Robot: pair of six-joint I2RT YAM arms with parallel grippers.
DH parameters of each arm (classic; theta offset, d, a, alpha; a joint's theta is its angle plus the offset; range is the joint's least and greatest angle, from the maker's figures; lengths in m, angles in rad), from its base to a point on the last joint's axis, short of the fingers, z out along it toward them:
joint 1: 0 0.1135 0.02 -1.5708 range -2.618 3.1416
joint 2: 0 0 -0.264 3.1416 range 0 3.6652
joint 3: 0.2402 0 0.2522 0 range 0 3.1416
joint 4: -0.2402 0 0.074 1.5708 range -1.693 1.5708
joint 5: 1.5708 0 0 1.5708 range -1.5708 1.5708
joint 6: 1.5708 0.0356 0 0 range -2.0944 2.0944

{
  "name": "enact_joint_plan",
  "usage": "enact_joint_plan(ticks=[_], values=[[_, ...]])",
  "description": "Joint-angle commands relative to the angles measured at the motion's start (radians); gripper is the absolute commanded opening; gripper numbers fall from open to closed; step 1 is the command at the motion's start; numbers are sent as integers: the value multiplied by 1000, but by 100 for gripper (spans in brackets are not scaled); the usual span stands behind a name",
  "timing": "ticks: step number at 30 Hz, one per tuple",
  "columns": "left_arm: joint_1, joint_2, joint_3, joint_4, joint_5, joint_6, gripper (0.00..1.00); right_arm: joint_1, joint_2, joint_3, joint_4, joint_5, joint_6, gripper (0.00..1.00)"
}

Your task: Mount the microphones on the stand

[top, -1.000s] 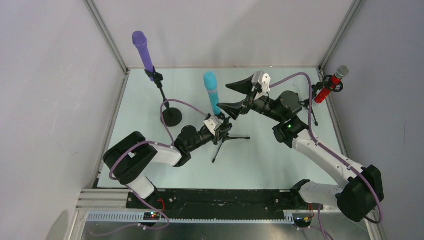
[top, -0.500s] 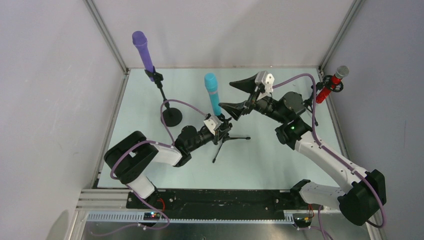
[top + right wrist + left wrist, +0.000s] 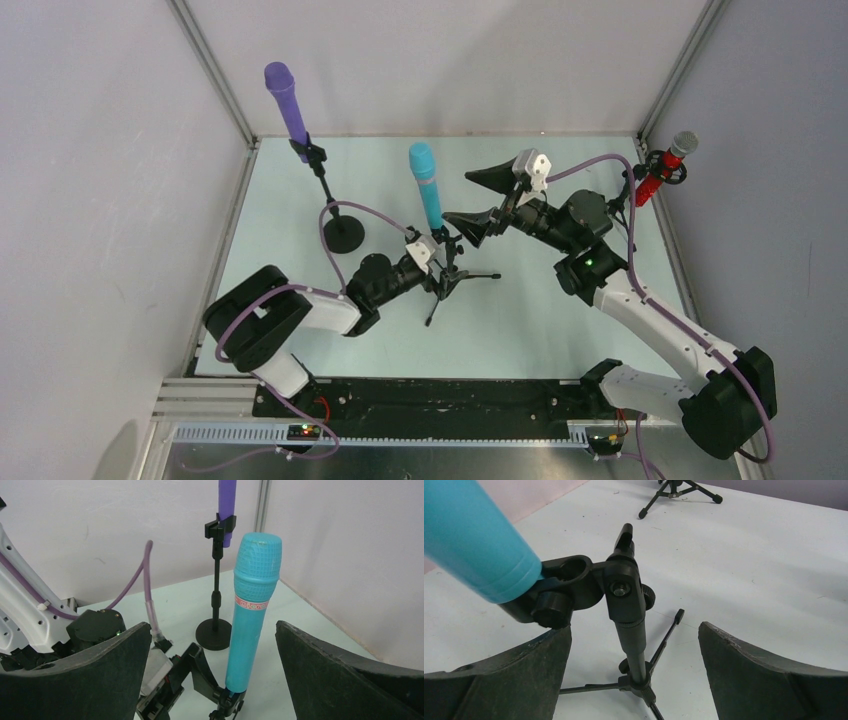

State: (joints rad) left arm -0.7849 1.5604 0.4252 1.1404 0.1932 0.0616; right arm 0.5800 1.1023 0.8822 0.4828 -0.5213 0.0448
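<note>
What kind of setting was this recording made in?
Probably a lab robot test cell: plain walls on aluminium posts enclose a pale table, and the left arm and right arm are bolted at its near edge.

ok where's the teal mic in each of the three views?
Top external: teal microphone in the middle of the picture, upright.
Left wrist: upper left, only its lower body shows, its end in the clip.
Right wrist: centre, full length, mesh head on top.
Shared landmark: the black tripod stand holding it, its pole at centre in left wrist, its top at the bottom edge in right wrist.
</note>
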Motion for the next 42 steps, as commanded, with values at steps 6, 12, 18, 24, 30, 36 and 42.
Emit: enact_joint_plan(ticks=[6,12,18,24,30,36,42], values=[[0,-133,-107,28,-38,30,100,-10,-34,-14,-4,12,10,99],[1,-217,-183,-34,-50,22,100,-32,-39,-47,-5,11,35,99],[6,-297,-196,-207,-86,-40,100,-52,-48,-78,-25,0,54,100],[17,-365,-188,-371,-146,-78,100,-92,-66,-135,-19,-2,88,99],[43,-472,-175,-539,-267,-137,100,-194,-86,-225,9,-10,195,99],[102,-584,-114,-743,-334,-164,100,-282,-108,-301,-68,60,214,99],[216,-694,-76,-880,-359,-165,100,-385,-150,-411,-114,154,194,99]])
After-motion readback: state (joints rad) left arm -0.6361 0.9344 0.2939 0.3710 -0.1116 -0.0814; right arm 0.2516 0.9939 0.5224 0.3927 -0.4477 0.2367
